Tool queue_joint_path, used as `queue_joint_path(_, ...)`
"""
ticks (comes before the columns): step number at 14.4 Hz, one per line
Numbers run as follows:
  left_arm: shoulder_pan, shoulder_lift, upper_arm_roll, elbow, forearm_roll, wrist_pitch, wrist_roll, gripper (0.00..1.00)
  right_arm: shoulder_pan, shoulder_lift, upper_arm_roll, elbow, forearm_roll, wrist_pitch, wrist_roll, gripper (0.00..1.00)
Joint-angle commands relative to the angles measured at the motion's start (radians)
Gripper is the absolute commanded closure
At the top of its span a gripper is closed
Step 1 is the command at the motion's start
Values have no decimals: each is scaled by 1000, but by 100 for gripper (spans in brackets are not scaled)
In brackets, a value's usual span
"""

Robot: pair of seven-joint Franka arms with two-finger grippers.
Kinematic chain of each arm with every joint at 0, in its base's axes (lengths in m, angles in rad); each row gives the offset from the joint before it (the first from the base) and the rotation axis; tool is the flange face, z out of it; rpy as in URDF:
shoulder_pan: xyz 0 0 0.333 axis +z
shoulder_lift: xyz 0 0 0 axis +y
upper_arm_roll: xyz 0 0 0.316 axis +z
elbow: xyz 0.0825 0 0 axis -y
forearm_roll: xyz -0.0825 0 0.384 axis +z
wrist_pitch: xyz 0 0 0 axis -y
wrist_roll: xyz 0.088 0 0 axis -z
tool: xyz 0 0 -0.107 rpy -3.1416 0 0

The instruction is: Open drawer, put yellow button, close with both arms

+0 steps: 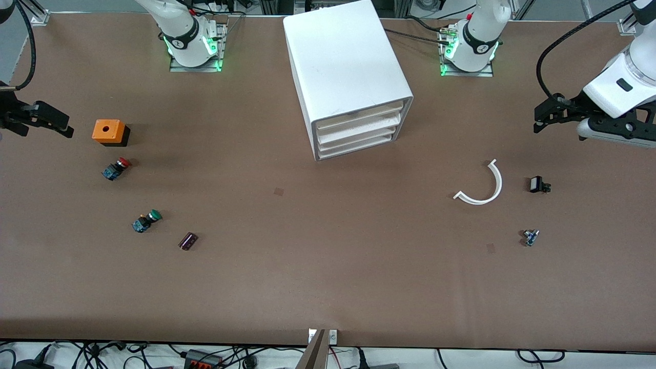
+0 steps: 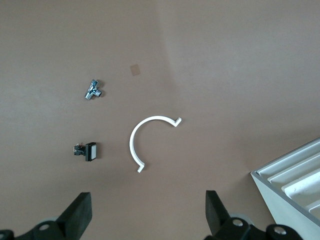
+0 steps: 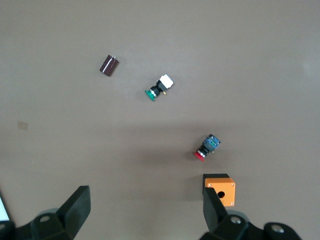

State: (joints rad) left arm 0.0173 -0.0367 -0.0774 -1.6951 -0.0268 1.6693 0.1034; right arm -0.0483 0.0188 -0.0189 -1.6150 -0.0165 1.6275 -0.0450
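The white cabinet (image 1: pixel 343 61) stands at the middle of the table between the two arm bases. Its top drawer (image 1: pixel 359 115) sits flush with the two lower ones, all shut. A corner of the cabinet shows in the left wrist view (image 2: pixel 295 185). No yellow-capped button is in view. My left gripper (image 1: pixel 544 114) is open and empty, in the air at the left arm's end of the table (image 2: pixel 147 215). My right gripper (image 1: pixel 48 123) is open and empty at the right arm's end, beside an orange box (image 3: pixel 145 215).
Toward the right arm's end lie an orange box with a hole (image 1: pixel 108 131) (image 3: pixel 222 189), a red-capped switch (image 1: pixel 116 168) (image 3: pixel 206 148), a green-capped switch (image 1: pixel 146 220) (image 3: pixel 159 87) and a dark cylinder (image 1: pixel 188 241). Toward the left arm's end lie a white arc (image 1: pixel 482 187) (image 2: pixel 145 142), a black part (image 1: pixel 538 184) and a small metal part (image 1: pixel 530 237).
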Motion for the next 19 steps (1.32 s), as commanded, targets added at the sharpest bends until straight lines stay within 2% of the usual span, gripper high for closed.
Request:
queue_joint_path(1,-4,9,10,12,-24,10,10,0,-2,-31,5,-23,-3,-15,1,0)
queue_joint_path(5,-4,9,5,14,-24,9,4,0,-4,-51,4,-62,-3,0,2,0)
queue_joint_path(17,-13,11,1,26,-22,4,-8,0,-8,-51,-1,-68,-10,38,-10,0)
queue_joint_path(19,-13,8,1,28,-22,-54,-11,0,-8,-51,-1,-66,-13,38,-12,0)
